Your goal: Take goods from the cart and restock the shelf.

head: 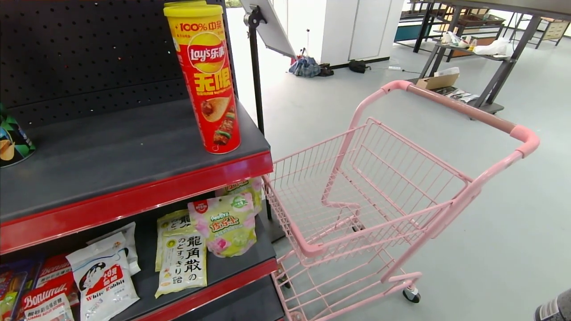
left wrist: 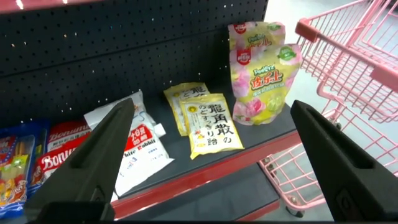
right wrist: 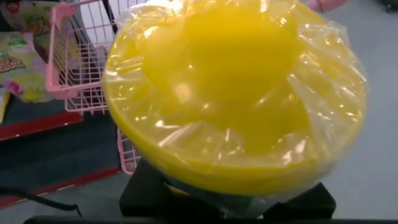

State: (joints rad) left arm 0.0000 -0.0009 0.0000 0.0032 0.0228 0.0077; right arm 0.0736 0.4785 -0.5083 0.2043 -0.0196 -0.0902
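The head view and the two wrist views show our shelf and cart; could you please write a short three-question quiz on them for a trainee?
1. True or false: the red chips can stands upright on the upper shelf, near its front edge.
2. Where is the pink-and-green pouch? A) on the lower shelf, at the end nearest the pink cart; B) inside the cart; C) beside the red can.
3. Fill in: the left end effector is ___, while the right end effector holds the yellow-lidded can.

Key: 1 true; 2 A; 3 open.
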